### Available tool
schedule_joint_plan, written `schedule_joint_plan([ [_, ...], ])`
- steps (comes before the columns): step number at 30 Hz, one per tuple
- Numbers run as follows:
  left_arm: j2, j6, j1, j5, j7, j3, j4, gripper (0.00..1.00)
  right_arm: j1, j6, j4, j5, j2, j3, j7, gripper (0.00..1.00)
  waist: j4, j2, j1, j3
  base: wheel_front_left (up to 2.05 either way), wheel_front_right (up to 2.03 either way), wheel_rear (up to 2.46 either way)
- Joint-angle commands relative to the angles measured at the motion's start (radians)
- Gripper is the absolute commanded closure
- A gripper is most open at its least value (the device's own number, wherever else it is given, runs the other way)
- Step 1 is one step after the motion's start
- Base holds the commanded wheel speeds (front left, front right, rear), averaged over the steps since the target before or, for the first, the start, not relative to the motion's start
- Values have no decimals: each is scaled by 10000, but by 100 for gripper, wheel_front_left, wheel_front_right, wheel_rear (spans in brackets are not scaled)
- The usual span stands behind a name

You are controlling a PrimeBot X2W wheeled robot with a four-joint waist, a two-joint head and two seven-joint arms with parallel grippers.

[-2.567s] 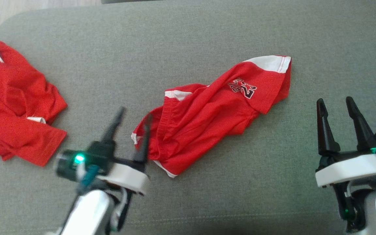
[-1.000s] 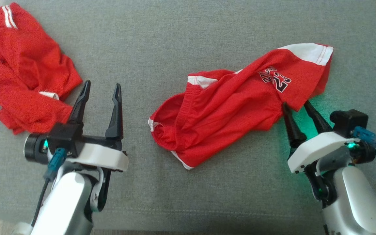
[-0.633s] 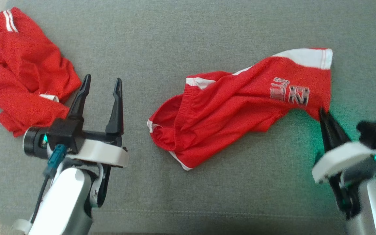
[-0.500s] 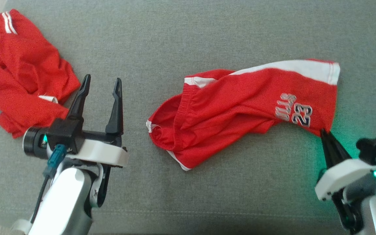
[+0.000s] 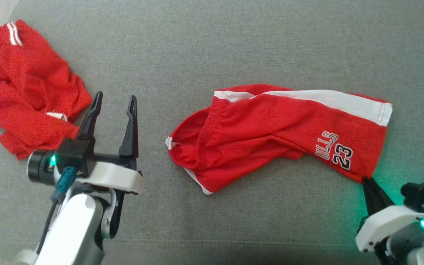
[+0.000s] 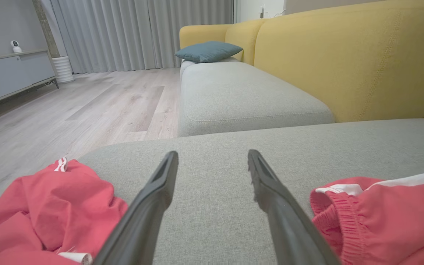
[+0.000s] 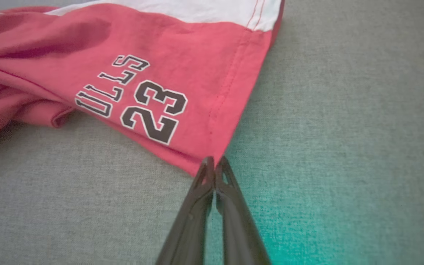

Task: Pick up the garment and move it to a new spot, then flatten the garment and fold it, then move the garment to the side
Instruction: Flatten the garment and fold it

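The garment point(image 5: 271, 129), red shorts with a white side stripe and a "23" print, lies spread across the grey cushion point(image 5: 212, 51). My right gripper point(image 5: 366, 180) is shut on the lower right hem corner of the garment point(image 7: 182, 77), its tips pinching the fabric point(image 7: 215, 160). My left gripper point(image 5: 115, 98) stands open on the left, nothing between its fingers point(image 6: 212, 158), a short way left of the waistband end point(image 6: 344, 221).
A second crumpled red garment point(image 5: 24, 92) lies at the far left of the cushion, close to my left gripper point(image 6: 42, 206). The cushion's front seam point(image 5: 212, 243) runs along the bottom. A yellow sofa back point(image 6: 344, 55) and wooden floor point(image 6: 68, 110) lie beyond.
My right gripper shut on the hem corner and drew it down and to the right, unfolding that leg flat so the stripe and number now lie stretched out. The left arm moved left, away from the shorts.
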Motion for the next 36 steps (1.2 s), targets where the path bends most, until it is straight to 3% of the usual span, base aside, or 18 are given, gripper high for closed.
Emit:
schedule_joint_plan([
  [1,221,1,-148,-76,-94,360,-258,0,-41,75,-424,-49,-43,77,-148,0,-57,0,0,-72,0,0,0],
  [14,371,216,354,-311,47,470,-305,0,-343,75,-2532,-254,123,-209,-1741,0,-269,0,0,-531,0,0,0],
  [21,446,343,661,-401,187,472,-402,0,-698,75,-3351,-317,130,227,-1698,0,-346,0,0,-842,0,0,0],
  [36,570,442,806,-444,350,369,-568,0,-564,75,-3307,-139,161,453,-1551,0,-307,0,0,-952,0,0,0],
])
